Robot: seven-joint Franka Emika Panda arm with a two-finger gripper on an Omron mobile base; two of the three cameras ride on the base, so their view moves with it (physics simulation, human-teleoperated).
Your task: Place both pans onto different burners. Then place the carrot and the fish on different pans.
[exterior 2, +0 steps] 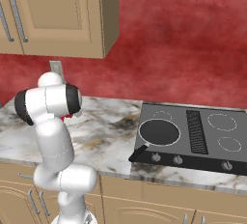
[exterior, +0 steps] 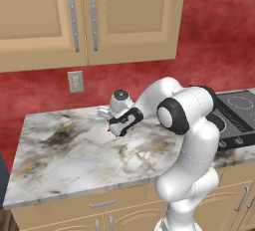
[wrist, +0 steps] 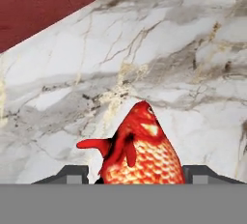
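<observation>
Your fish [wrist: 141, 148] is sitting right between the two fingertips [wrist: 73, 174] in the hand view, head pointing away from the hand and its long axis running straight out along the camera's line of sight. So it lies lengthwise in the gap, not crosswise. The tips flank its scaly belly on either side, pretty much against it. I'd call that closed on the fish, though whether it's off the counter [exterior: 74, 145] yet I can't tell.

From the left base view, the gripper [exterior: 112, 128] is down low on the marble with a speck of red showing under it, well to the left of the cooktop [exterior 2: 193, 136]. So the pan [exterior 2: 158, 132] you'd be heading for is off to the arm's right. It sits on the near left burner, handle sticking out over the front edge toward you.

Texture-wise, the fish is glossy red-orange with patterned scales, a stubby side fin and a rounded, tapering body. That could slip if the pinch is only on the curve. The counter is smooth veined marble, the cooktop flat dark glass, the pan shallow and dark.

My guess is lift next.
</observation>
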